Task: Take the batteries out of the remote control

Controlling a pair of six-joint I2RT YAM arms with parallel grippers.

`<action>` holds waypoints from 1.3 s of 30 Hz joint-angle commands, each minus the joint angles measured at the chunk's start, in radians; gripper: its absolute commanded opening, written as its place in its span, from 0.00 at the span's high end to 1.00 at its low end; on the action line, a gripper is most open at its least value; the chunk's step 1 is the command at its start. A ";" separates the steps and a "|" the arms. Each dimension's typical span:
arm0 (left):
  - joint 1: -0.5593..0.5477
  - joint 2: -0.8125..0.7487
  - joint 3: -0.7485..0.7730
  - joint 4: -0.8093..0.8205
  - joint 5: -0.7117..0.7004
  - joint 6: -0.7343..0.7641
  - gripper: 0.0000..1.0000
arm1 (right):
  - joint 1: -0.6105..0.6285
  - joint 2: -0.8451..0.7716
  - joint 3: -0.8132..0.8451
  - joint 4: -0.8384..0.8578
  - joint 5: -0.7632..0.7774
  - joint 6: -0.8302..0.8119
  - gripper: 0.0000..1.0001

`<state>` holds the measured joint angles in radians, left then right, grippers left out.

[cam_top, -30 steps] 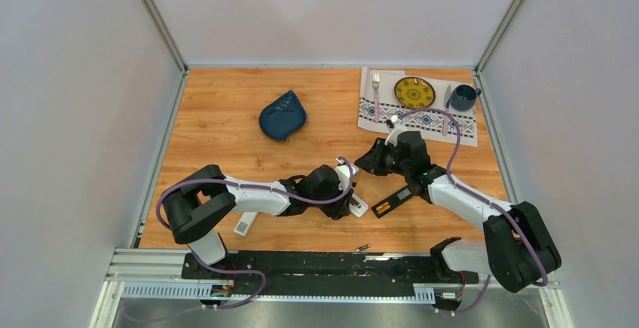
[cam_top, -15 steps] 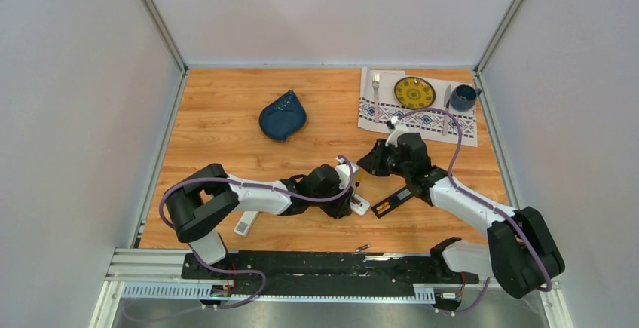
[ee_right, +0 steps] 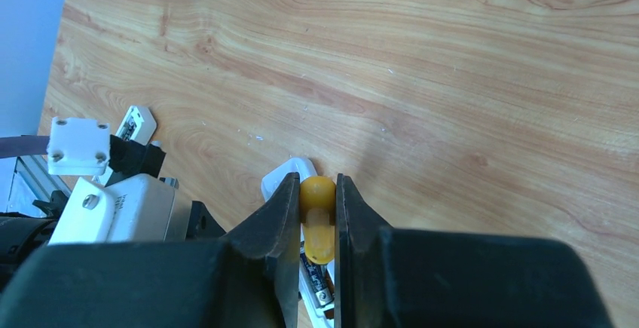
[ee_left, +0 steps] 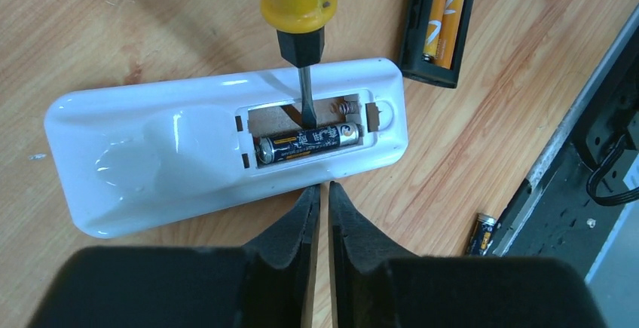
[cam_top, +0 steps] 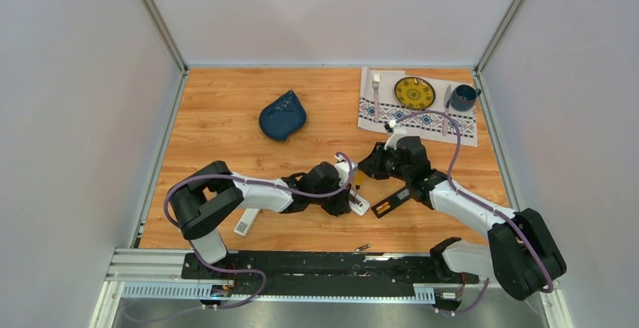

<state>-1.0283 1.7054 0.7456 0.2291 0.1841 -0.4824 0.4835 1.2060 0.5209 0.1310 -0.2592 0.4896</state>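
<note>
Black-padded left gripper (ee_left: 322, 192) is closed on nothing, just beside the white remote (ee_left: 151, 154). One dark battery (ee_left: 305, 143) lies in its open bay with the screwdriver (ee_left: 300, 4) blade against it and the right gripper (ee_right: 317, 186) clamped on the yellow handle: looks like the prying step, and next needs a gentle lever-up. Beyond, the black remote (ee_left: 413, 34) holds two orange cells (ee_left: 443, 15).

Bright, even light — glare on white remote (ee_left: 151, 154).

Wooden table (cam_top: 218, 102). Toward the back, a blue dish (cam_top: 282, 115) and, at the right, a patterned cloth (cam_top: 373, 115). Nearer the front, a white remote (ee_left: 151, 154) just beside a black remote (ee_left: 439, 64) (both backs up, hatches open). Well left of these, close to the near edge, a third remote (cam_top: 246, 222).
</note>
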 commanded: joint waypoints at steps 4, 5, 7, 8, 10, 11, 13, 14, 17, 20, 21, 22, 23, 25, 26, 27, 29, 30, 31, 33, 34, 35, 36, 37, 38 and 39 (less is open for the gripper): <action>0.007 0.105 -0.002 -0.142 -0.015 -0.016 0.92 | 0.012 0.013 -0.030 0.024 -0.072 0.047 1.00; 0.008 0.109 0.001 -0.145 -0.014 -0.018 0.93 | 0.012 0.017 -0.033 0.035 -0.084 0.067 1.00; 0.010 0.120 0.006 -0.145 -0.011 -0.022 0.98 | 0.012 0.027 -0.042 0.047 -0.091 0.090 1.00; 0.011 0.123 0.006 -0.148 -0.014 -0.024 0.99 | 0.012 0.030 -0.047 0.064 -0.100 0.110 1.00; 0.016 0.129 0.006 -0.149 -0.015 -0.030 1.00 | 0.012 0.043 -0.056 0.078 -0.115 0.125 1.00; 0.017 0.129 0.005 -0.151 -0.015 -0.033 1.00 | 0.012 0.047 -0.059 0.079 -0.118 0.139 1.00; 0.022 0.129 -0.003 -0.148 -0.018 -0.038 1.00 | 0.010 0.041 -0.064 0.078 -0.118 0.147 1.00; 0.023 0.126 -0.008 -0.145 -0.018 -0.041 1.00 | 0.010 0.032 -0.062 0.073 -0.118 0.148 1.00; 0.031 0.125 -0.020 -0.131 -0.018 -0.048 1.00 | 0.007 0.001 -0.049 0.038 -0.115 0.153 1.00; 0.037 0.123 -0.028 -0.123 -0.017 -0.051 1.00 | 0.007 -0.025 -0.032 0.006 -0.115 0.153 1.00; 0.039 0.125 -0.028 -0.122 -0.014 -0.051 1.00 | 0.009 -0.043 -0.029 -0.001 -0.112 0.152 1.00; 0.039 0.128 -0.026 -0.122 -0.012 -0.051 1.00 | 0.009 -0.052 -0.025 -0.007 -0.109 0.147 1.00; 0.040 0.129 -0.026 -0.120 -0.012 -0.053 1.00 | 0.010 -0.065 -0.021 -0.028 -0.094 0.142 1.00; 0.040 0.134 -0.023 -0.120 -0.005 -0.053 1.00 | 0.020 -0.094 -0.002 -0.051 -0.077 0.115 1.00; 0.040 0.137 -0.023 -0.119 -0.005 -0.053 1.00 | 0.023 -0.098 0.007 -0.082 -0.062 0.107 1.00; 0.040 0.137 -0.025 -0.119 -0.005 -0.055 1.00 | 0.027 -0.102 0.020 -0.094 -0.057 0.100 1.00; 0.042 0.138 -0.025 -0.117 -0.005 -0.055 1.00 | 0.029 -0.108 0.025 -0.102 -0.060 0.093 1.00; 0.042 0.135 -0.025 -0.117 -0.006 -0.055 1.00 | 0.030 -0.106 0.024 -0.100 -0.064 0.095 1.00; 0.042 0.135 -0.025 -0.117 -0.006 -0.055 1.00 | 0.030 -0.097 0.024 -0.097 -0.067 0.095 1.00; 0.042 0.134 -0.026 -0.117 -0.006 -0.055 1.00 | 0.032 -0.083 0.025 -0.093 -0.081 0.095 1.00; 0.042 0.131 -0.028 -0.116 -0.005 -0.053 1.00 | 0.033 -0.077 0.022 -0.094 -0.083 0.095 1.00; 0.042 0.128 -0.029 -0.114 -0.003 -0.051 1.00 | 0.033 -0.071 0.024 -0.093 -0.084 0.095 1.00; 0.042 0.117 -0.032 -0.111 -0.003 -0.048 1.00 | 0.033 -0.072 0.024 -0.093 -0.081 0.092 1.00; 0.042 0.112 -0.037 -0.108 -0.003 -0.045 1.00 | 0.032 -0.074 0.028 -0.091 -0.080 0.093 1.00; 0.042 0.105 -0.040 -0.103 -0.002 -0.041 1.00 | 0.033 -0.077 0.030 -0.094 -0.077 0.092 1.00; 0.042 0.086 -0.043 -0.102 0.003 -0.036 1.00 | 0.033 -0.080 0.034 -0.094 -0.074 0.086 1.00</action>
<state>-0.9962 1.7626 0.7647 0.2760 0.2836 -0.5728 0.4973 1.1290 0.5137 0.0620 -0.2867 0.5671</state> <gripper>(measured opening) 0.007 0.166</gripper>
